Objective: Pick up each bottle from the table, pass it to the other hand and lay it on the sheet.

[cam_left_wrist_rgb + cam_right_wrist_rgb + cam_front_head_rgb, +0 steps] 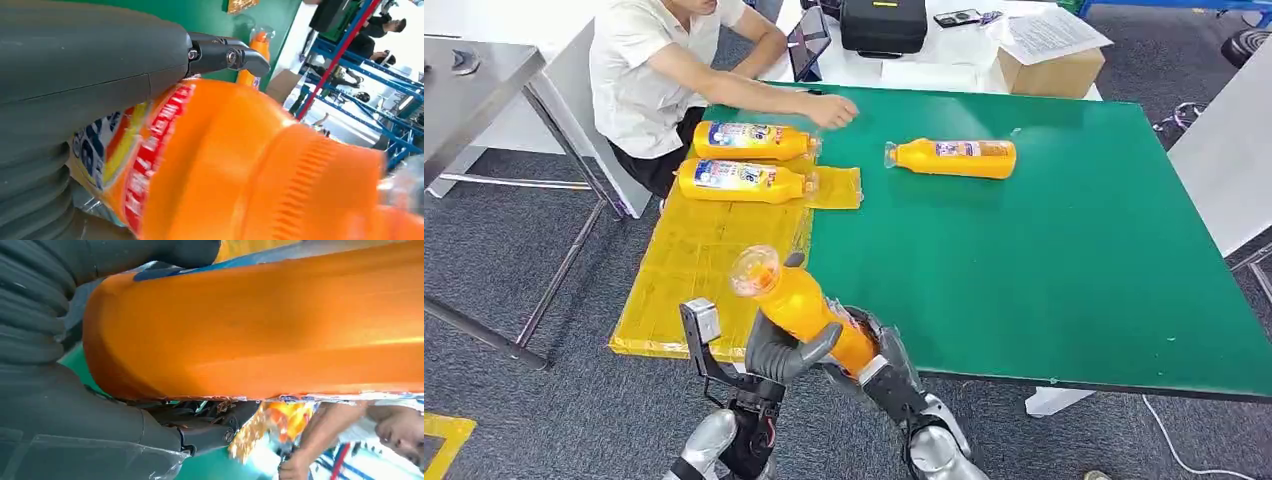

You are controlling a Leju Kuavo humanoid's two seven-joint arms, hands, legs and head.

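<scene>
From the head view, you have an orange bottle [802,305] held off the table [1044,250] at its near edge, both robot hands at it at once: the left robot hand [779,350] is open around the body just below the neck, and the right robot hand [879,355] grips the lower, labelled end. The bottle's long axis tilts up and away to the left, its clear cap pointing toward the yellow sheet [694,260], which lies just left of and beyond the hands, so the left robot hand is the nearer one to carry it there. Two bottles [744,160] already lie side by side on the far end of the sheet, and one more bottle [954,157] lies on its side on the green table, well apart to the right; a person's hand [832,110] rests on the table near it. In the left wrist view, the thick thumb and dark fingers [225,54] are open around the bottle's shoulder, with the ribbed neck running toward the lower right. In the right wrist view, your right robot hand clasps the bottle's base, fingers [210,432] curled under it. You appear to be mid-handover; the left would close next, then the right release.
</scene>
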